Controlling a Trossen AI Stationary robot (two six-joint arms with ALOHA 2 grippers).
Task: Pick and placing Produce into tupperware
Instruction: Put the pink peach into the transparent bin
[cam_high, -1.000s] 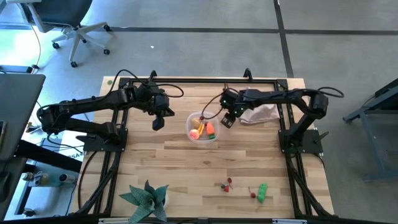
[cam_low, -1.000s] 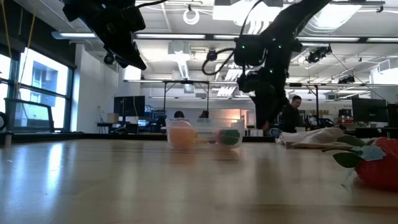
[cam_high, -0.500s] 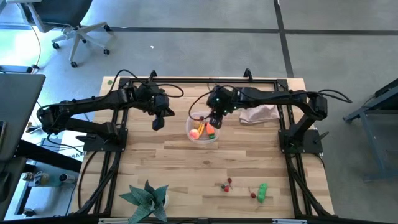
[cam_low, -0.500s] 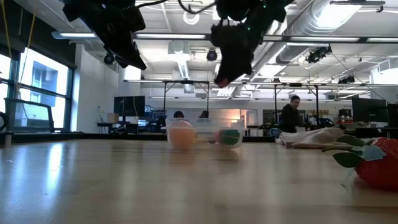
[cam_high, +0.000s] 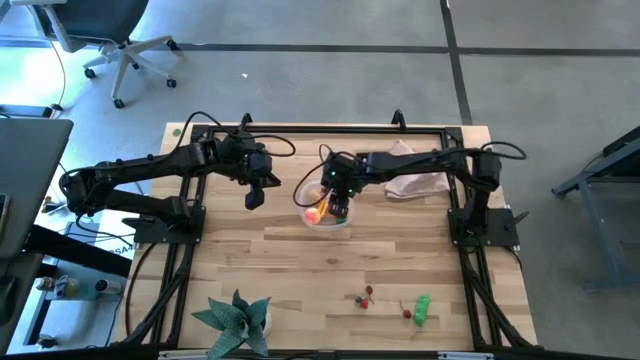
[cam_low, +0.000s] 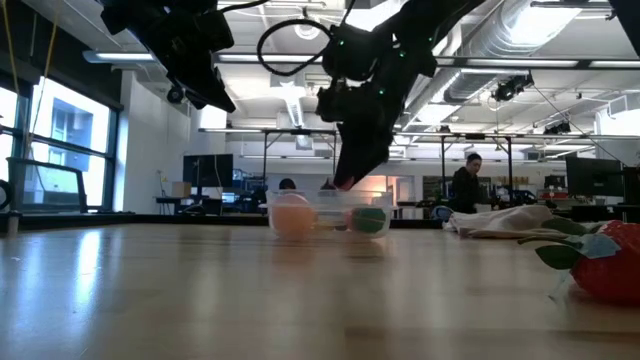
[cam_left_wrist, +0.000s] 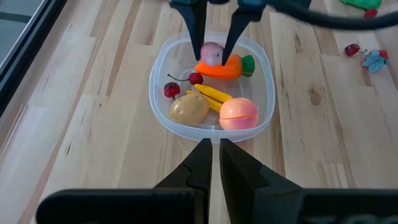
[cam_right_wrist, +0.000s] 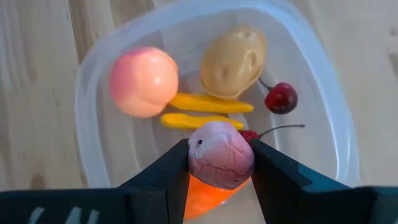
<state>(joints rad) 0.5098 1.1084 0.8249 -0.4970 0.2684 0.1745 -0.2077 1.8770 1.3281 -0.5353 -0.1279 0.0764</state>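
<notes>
The clear tupperware (cam_high: 309, 192) stands mid-table and holds a peach piece (cam_right_wrist: 144, 81), a tan potato (cam_right_wrist: 234, 60), yellow sticks (cam_right_wrist: 205, 102), cherries (cam_right_wrist: 281, 98) and an orange carrot (cam_left_wrist: 219, 68). My right gripper (cam_high: 338, 205) hangs over its right half, shut on a pale pink produce piece (cam_right_wrist: 221, 155). My left gripper (cam_high: 254, 198) waits shut in the air to the left of the tupperware (cam_left_wrist: 160, 112), holding nothing. My right gripper pinches the pink piece by its two opposite sides (cam_right_wrist: 194, 163) between its two fingers (cam_left_wrist: 198, 31). The fingers slant steeply down from the table's right side. The piece is lifted clear, just above the carrot and the tupperware's rim (cam_low: 300, 196).
Loose cherries (cam_high: 366, 296), a green pepper (cam_high: 422, 308) and a small red piece (cam_high: 406, 313) lie near the front right. A green fake plant (cam_high: 238, 318) stands at the front left, and a pinkish cloth (cam_high: 415, 182) lies at the right. Bare wood lies between them.
My right gripper has carried the pink piece toward the table's left, from beside the cloth to over the tupperware. It has rolled and tipped more steeply down, its fingertips staying close to the rim. The hold has stayed shut on the piece.
</notes>
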